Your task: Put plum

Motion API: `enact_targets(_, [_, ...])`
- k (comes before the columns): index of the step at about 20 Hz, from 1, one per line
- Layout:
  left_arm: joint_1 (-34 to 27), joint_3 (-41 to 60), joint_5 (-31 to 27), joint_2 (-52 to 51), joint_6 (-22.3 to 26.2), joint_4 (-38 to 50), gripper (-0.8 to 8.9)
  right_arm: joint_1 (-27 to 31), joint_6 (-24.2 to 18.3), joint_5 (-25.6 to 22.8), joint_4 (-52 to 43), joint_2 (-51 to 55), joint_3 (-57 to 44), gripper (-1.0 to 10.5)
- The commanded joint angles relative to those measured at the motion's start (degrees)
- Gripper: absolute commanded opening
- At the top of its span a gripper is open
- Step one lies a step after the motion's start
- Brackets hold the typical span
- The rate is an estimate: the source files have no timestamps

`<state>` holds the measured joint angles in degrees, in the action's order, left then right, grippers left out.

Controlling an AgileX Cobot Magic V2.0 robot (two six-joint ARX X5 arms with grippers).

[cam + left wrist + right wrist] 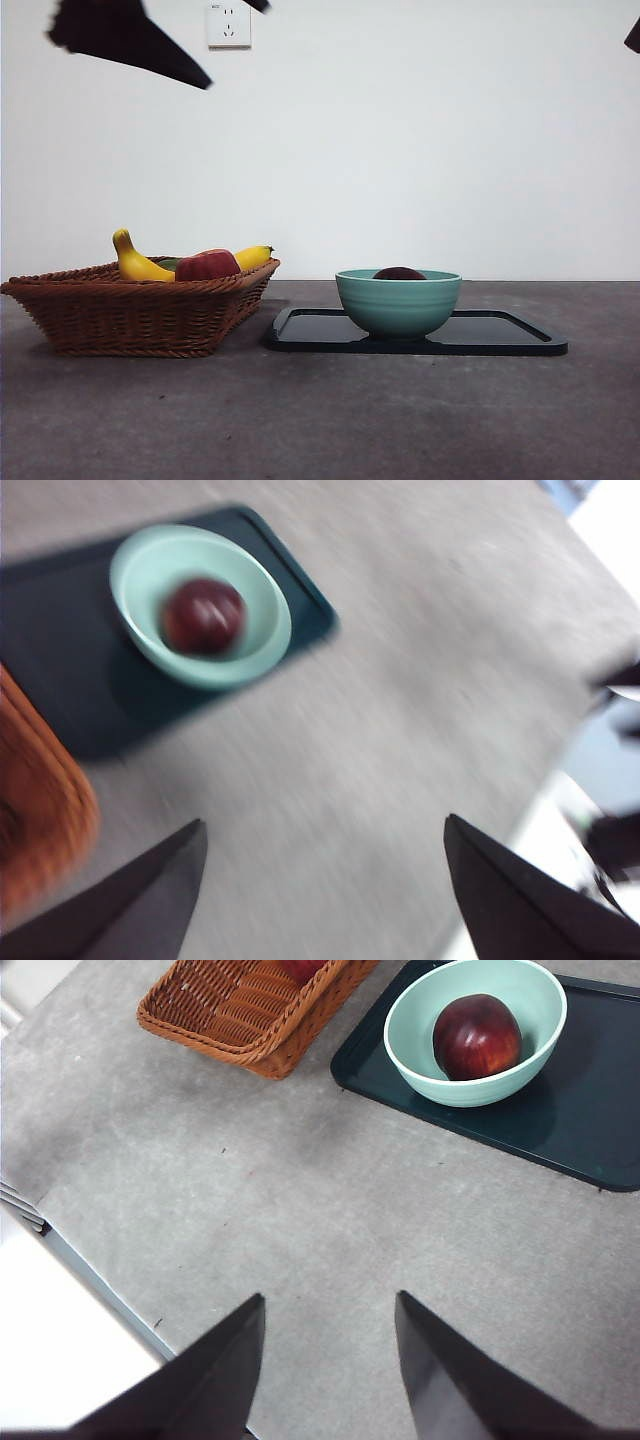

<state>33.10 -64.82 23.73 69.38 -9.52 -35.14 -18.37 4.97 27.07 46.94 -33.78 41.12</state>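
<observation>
The plum sits inside the teal bowl, dark and glossy, only its top peeking over the rim in the front view. The bowl stands on the black tray, and just beside the tray sits the wicker basket, with a banana and a red apple in it. The left gripper hangs above the grey table, well away from the bowl, jaws spread wide and holding nothing. The right gripper hovers over bare table too, well away from the bowl, jaws parted and empty. Both arms are high, showing only as dark shapes up top in the front view.
</observation>
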Motion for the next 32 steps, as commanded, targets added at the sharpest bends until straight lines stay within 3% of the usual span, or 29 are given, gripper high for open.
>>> enact_targets(1, [0.7, -7.6, -1.8, 7.2, 1.6, 0.4, 3.74, -0.3, 0.6, 0.2, -0.6, -0.2, 0.5, 2.1])
enact_targets(7, [1.6, -23.8, -4.3, 24.4, 3.7, 0.4, 3.74, -0.3, 0.6, 0.2, -0.6, -0.2, 0.5, 2.1])
enact_targets(13, [3.0, -32.0, -7.4, 37.6, 5.5, 0.7, 3.74, -0.3, 0.6, 0.2, -0.6, -0.2, 0.5, 2.1])
enact_targets(21, [5.4, -33.2, -10.6, 48.0, 7.8, 6.8, 3.74, -0.3, 0.7, 0.1, -0.2, -0.2, 0.5, 2.1])
enact_targets(32, [7.0, -33.2, -15.0, 51.1, 9.7, 9.5, 3.74, -0.3, 0.7, 0.1, 0.3, -0.2, 0.5, 2.1])
